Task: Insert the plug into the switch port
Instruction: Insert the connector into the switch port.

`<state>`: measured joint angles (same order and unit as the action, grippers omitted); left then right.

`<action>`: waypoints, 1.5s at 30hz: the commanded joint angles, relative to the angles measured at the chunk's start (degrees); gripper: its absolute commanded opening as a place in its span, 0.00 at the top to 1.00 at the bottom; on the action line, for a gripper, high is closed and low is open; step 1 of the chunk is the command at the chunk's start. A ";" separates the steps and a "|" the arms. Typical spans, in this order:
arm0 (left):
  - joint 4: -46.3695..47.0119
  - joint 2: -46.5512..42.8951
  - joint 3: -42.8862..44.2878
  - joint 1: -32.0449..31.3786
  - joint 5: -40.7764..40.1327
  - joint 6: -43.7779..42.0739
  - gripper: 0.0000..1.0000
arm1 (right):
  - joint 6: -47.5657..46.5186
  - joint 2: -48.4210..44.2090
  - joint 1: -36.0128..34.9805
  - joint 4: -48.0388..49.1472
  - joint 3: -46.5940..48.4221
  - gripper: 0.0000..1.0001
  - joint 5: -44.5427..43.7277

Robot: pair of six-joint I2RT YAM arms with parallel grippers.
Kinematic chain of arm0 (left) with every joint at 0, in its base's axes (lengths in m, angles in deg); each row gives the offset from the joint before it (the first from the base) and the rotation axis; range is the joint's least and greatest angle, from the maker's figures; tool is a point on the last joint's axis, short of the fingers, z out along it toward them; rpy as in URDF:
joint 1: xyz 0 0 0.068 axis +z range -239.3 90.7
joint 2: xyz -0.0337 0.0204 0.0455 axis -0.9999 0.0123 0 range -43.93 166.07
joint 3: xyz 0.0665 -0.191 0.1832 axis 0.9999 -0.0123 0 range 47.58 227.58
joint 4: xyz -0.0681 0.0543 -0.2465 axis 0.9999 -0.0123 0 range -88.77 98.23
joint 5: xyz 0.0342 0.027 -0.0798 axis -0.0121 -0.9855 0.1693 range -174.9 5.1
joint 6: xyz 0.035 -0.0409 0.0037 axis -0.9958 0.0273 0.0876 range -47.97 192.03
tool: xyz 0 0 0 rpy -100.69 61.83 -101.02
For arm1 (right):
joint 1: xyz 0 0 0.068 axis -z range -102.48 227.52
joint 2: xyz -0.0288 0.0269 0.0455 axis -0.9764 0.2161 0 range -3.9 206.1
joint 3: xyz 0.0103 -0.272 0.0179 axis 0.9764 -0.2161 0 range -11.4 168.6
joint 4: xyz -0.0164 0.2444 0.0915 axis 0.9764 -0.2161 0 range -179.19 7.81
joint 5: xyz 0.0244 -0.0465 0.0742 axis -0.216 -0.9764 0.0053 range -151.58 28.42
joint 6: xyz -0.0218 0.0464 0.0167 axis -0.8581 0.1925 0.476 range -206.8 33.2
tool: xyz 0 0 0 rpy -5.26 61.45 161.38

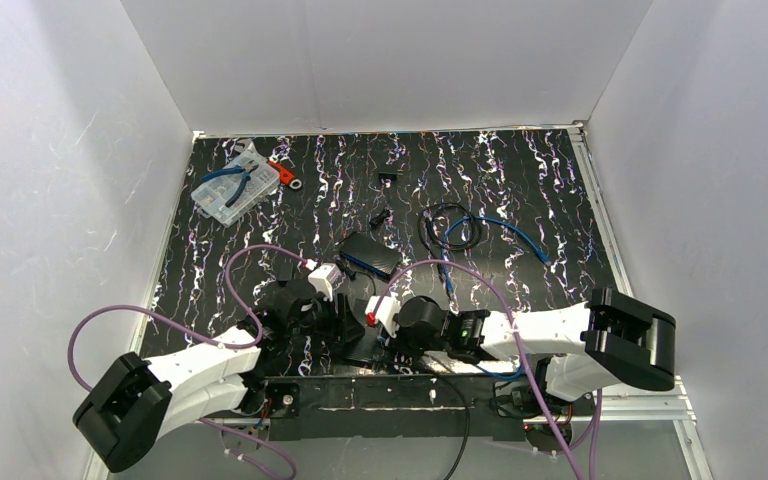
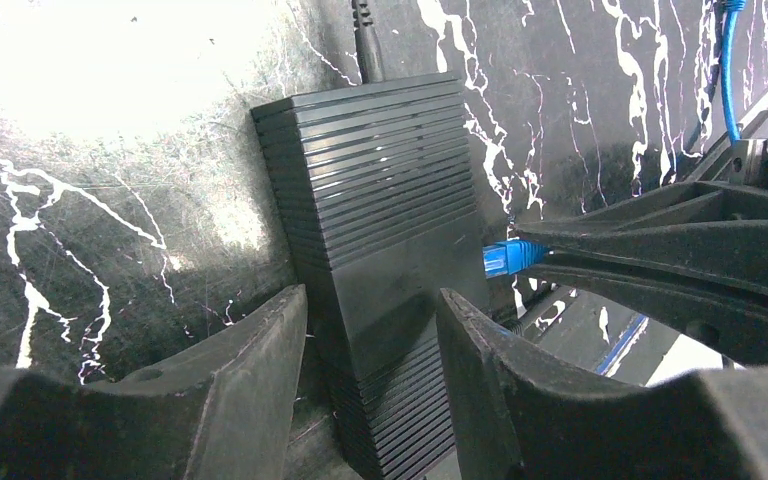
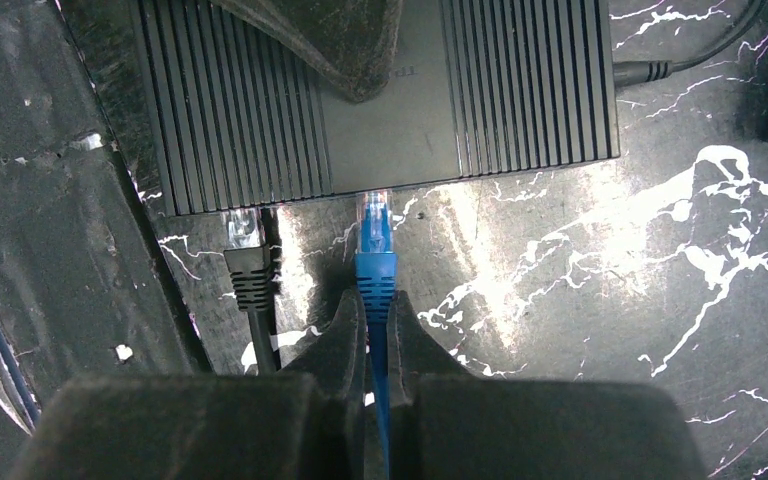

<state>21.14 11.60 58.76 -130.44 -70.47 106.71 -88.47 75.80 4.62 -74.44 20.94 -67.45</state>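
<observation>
At the near side of the black marbled table [image 3: 580, 300], the right gripper [image 3: 372, 300] is seen with its fingers pressed together on the blue cable [image 3: 378, 400], just behind the boot of the plug [image 3: 374, 222]. The plug is held level and is pointed at the port face of the switch [image 3: 390, 140]; its clear tip is brought right up to that face, but whether it has gone into a port cannot be told. Just beside it, to the left in the right wrist view, a black plug [image 3: 245, 245] is lying with its tip at the same face. A thin black lead [image 3: 650, 70] is attached at the far end of the switch. The left gripper [image 2: 370, 300] is placed over the switch, its fingers [image 2: 250, 380] kept apart with the ribbed body between them (one finger is also seen above the smooth middle band in the right wrist view); whether the body is really squeezed cannot be told. Farther back, loose coils of blue and black cable [image 1: 460, 230] are laid on the table. In the far left corner a clear plastic box [image 1: 230, 195] is found, with blue-handled pliers [image 1: 228, 177] on it and a small red tool [image 1: 282, 172] just beside it.
</observation>
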 commanded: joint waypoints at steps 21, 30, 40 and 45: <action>-1.37 3.89 -0.22 -0.49 6.59 1.64 0.56 | 0.80 -2.11 -1.00 19.56 -2.10 0.99 1.05; -0.91 5.13 -0.54 -0.43 8.47 2.71 0.59 | 1.23 -0.43 -1.19 26.08 -2.08 0.99 -0.91; -1.33 3.68 -1.48 -0.45 9.26 3.92 0.61 | 5.82 -1.81 -1.28 28.50 -1.39 0.99 -7.52; -1.19 2.64 -2.29 -0.47 9.81 4.87 0.62 | 7.08 -2.00 -1.19 29.51 -1.23 0.99 -9.68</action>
<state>24.46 14.44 58.59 -129.11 -69.74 109.79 -83.33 75.37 3.00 -66.44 16.81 -71.42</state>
